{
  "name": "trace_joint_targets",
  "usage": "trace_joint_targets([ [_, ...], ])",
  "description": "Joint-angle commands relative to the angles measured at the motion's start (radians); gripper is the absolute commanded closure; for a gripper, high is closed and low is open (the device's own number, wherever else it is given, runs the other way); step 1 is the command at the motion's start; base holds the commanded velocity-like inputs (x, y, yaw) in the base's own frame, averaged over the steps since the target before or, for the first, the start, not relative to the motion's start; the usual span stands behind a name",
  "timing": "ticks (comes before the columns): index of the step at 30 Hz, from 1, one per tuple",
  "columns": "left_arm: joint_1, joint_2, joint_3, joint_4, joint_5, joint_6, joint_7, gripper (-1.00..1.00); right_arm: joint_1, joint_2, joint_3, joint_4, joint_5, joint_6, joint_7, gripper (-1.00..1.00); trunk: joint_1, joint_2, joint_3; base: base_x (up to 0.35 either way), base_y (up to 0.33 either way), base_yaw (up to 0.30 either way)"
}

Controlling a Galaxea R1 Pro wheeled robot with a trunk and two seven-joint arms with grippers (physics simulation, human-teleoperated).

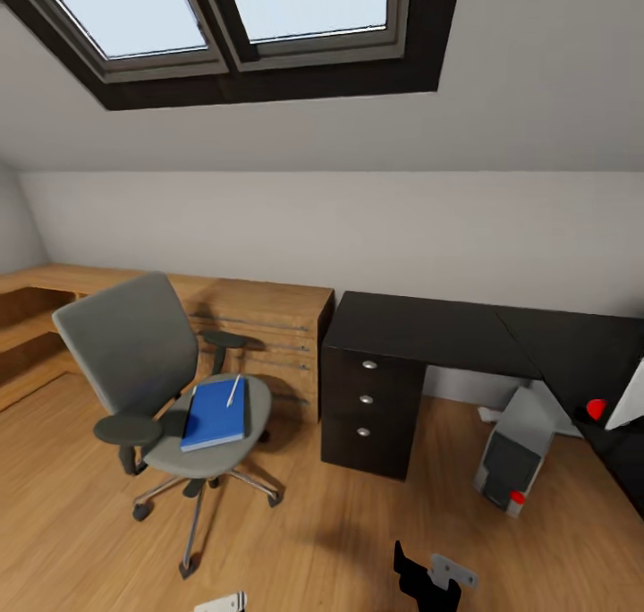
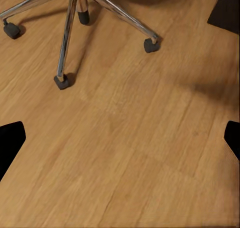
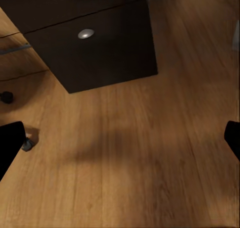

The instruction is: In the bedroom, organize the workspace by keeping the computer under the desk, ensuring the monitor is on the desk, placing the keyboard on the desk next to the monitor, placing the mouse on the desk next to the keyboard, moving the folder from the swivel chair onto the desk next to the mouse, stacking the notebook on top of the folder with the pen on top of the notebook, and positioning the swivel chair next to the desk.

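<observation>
The grey swivel chair [image 1: 134, 352] stands on the wood floor left of the black-topped desk [image 1: 429, 330]. A flat blue item [image 1: 216, 413], folder or notebook, lies on its seat, with the thin white pen [image 1: 234, 390] on top. The light grey computer [image 1: 517, 451] sits under the desk at the right. The keyboard and the mouse are out of view. My left gripper [image 2: 120, 140] hangs open over bare floor near the chair's metal base [image 2: 67, 33]. My right gripper [image 3: 120, 138] is open above the floor in front of the drawer unit [image 3: 95, 43]. Both grippers hold nothing.
A light wooden dresser [image 1: 259, 326] runs along the wall behind the chair. A pale slanted panel [image 1: 628, 404] is cut off at the right edge. The sloped ceiling has a skylight [image 1: 224, 12]. Open floor lies between the chair and the drawers.
</observation>
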Motion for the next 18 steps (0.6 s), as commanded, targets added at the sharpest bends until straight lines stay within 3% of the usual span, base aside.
trace_joint_targets([
  [1,0.0,0.0,0.0,0.0,0.004,-0.004,0.002,-1.0,-0.001,0.0,-0.003,0.002,-0.005,-0.004,0.005,-1.0,-0.004,0.007,0.002,0.0,0.0,-0.298],
  [12,0.0,0.0,0.0,0.0,0.004,-0.005,0.003,-1.0,-0.001,0.0,-0.003,0.002,-0.004,-0.004,0.006,-1.0,-0.046,0.084,0.037,-0.006,0.002,-0.298],
  [18,0.0,0.0,0.0,0.0,0.005,-0.005,0.002,-1.0,-0.001,0.0,-0.003,0.002,-0.005,-0.003,0.006,-1.0,-0.069,0.126,0.055,-0.192,0.11,-0.298],
])
